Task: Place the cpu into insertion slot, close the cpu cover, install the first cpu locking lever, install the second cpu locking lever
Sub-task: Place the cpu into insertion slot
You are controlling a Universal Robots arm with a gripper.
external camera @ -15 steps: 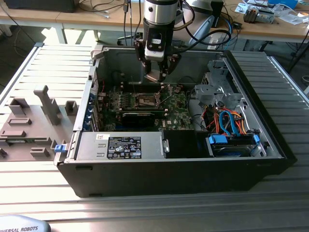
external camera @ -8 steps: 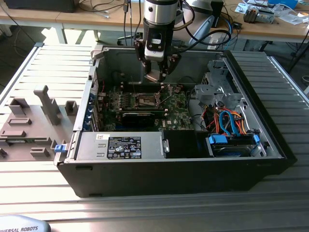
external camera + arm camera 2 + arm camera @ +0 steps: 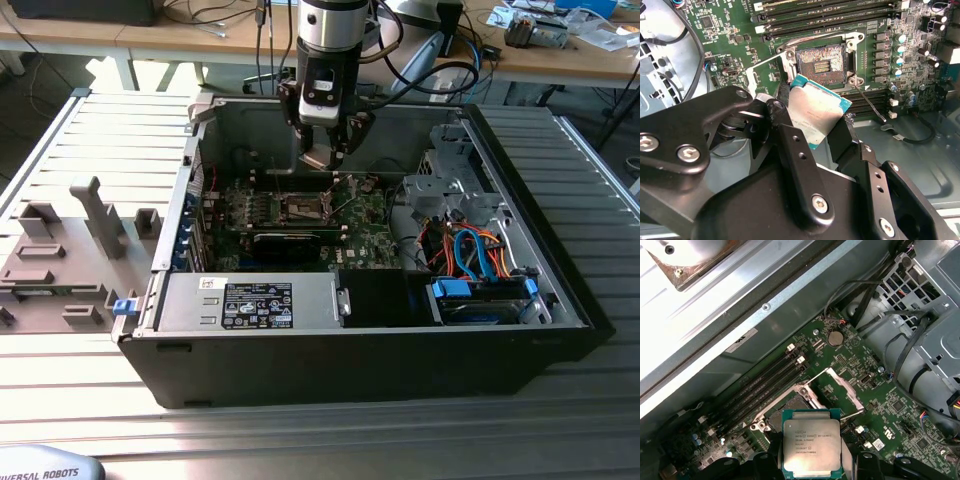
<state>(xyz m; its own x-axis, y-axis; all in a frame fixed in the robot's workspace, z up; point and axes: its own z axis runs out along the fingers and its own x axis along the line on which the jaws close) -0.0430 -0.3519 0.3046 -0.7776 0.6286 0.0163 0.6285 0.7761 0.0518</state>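
While in tool (image 3: 815, 120), flat silvery cpu (image 3: 811, 447)

The exterior view looks down from high and well back over the open computer case (image 3: 350, 350) (its whole interior shows). Both wrist views sit close above the green circuit board (image 3: 730, 30) — sharing the insertion slot (image 3: 821, 62) and the cpu (image 3: 811, 447) from differing angles.

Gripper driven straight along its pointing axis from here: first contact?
Likely the open insertion slot: the gripper, holding the cpu, points down at it. Depth is unclear; the cpu may touch the slot's metal border first.
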